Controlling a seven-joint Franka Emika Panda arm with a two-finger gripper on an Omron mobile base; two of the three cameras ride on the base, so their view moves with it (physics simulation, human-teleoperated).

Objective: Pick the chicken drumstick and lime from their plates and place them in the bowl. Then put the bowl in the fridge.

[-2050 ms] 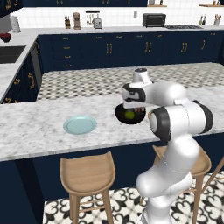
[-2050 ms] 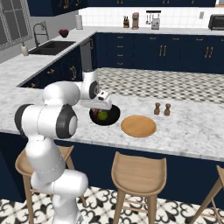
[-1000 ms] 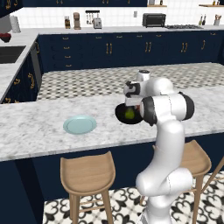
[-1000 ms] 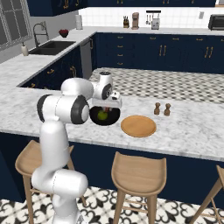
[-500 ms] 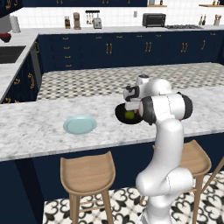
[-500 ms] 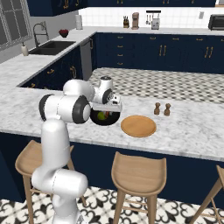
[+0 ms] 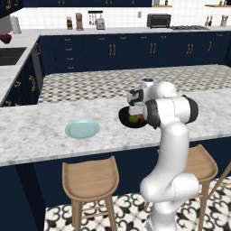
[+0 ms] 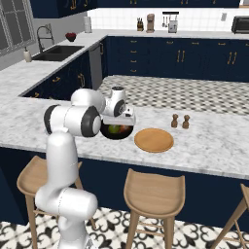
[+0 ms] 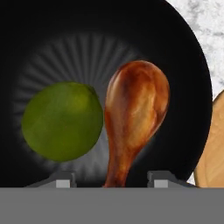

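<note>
So the black bowl sits on the marble counter, right between the light-blue plate and the tan wooden plate, which is just beside it. Looking down from the hand, the lime and the chicken drumstick are both lying in the bowl, side by side and pretty much touching, with the drumstick's narrow bone end pointing toward the gripper. The two fingertips stand apart on either side of that bone end with clear space around it, so nothing's clamped. From the base cameras the hand is parked low over the bowl. A pair of small shakers stands on the counter beyond the wooden plate.
</note>
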